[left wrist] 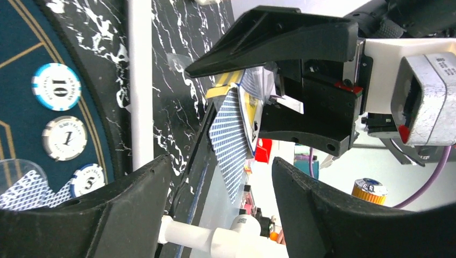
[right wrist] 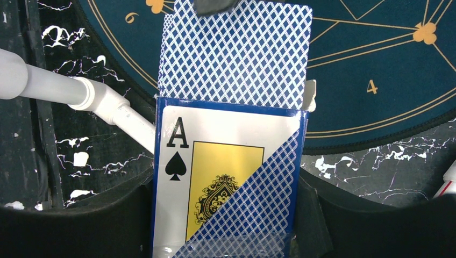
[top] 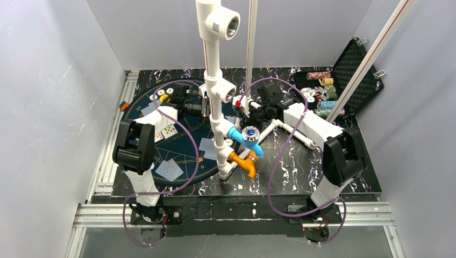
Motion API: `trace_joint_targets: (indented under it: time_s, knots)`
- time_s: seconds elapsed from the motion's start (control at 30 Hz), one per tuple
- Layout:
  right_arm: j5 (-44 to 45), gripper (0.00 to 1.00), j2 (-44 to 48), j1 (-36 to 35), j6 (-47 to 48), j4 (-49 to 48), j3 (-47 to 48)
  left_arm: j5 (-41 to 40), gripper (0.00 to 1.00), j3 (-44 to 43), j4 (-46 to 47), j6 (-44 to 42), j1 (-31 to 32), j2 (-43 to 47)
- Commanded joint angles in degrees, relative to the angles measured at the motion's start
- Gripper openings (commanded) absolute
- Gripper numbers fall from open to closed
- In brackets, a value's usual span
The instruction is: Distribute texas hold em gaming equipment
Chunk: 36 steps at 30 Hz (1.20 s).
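My right gripper (right wrist: 226, 220) is shut on a card box (right wrist: 215, 183) printed with an ace of spades, held upright above the black table. A blue-backed card (right wrist: 236, 54) sticks halfway out of the box's top. In the left wrist view the right gripper (left wrist: 301, 70) holds the box with that card (left wrist: 231, 145) pointing at my left gripper (left wrist: 219, 166). The left gripper is open, with its jaws wide on either side of the card's free end. Several chips (left wrist: 56, 86) lie on the blue mat (top: 185, 145). Blue-backed cards (top: 169, 169) and face-up cards (top: 166, 129) also lie on the mat.
A white pipe stand (top: 215, 80) with blue and orange fittings rises mid-table between the arms. An open black chip case (top: 349, 67) holding stacked chips (top: 320, 94) sits at the back right. White walls close in both sides.
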<state>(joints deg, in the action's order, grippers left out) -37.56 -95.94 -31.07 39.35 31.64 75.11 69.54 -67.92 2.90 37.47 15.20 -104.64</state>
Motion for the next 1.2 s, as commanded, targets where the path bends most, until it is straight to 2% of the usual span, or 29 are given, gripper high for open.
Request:
trace_joint_targets:
  time_s: [0.0, 0.17, 0.3, 0.4, 0.87, 1.17]
  knots:
    - [-2.5, 0.01, 2.2, 0.3, 0.9, -0.7, 1.5, 4.0, 0.66, -0.5, -0.4, 0.1, 2.9, 1.5]
    - [-2.9, 0.01, 2.4, 0.3, 1.1, -0.2, 2.1, 5.2, 0.61, -0.1, -0.6, 1.1, 4.2, -1.7]
    - [-3.1, 0.01, 2.8, 0.3, 1.4, 0.1, 2.0, 5.6, 0.48, 0.1, -0.6, 1.8, 4.2, -3.1]
    - [-3.0, 0.01, 3.0, 0.3, 1.6, 0.5, 2.3, 5.6, 0.42, 0.2, -0.6, 2.2, 4.0, -3.5]
    - [-2.8, 0.01, 3.9, 0.6, 2.6, 1.9, 2.1, 4.4, 0.3, 1.1, -0.5, 1.7, 1.7, -0.9]
    - [-2.5, 0.01, 3.9, 0.7, 2.9, 2.0, 1.6, 4.2, 0.29, 1.5, -0.4, 0.8, 0.4, 1.2]
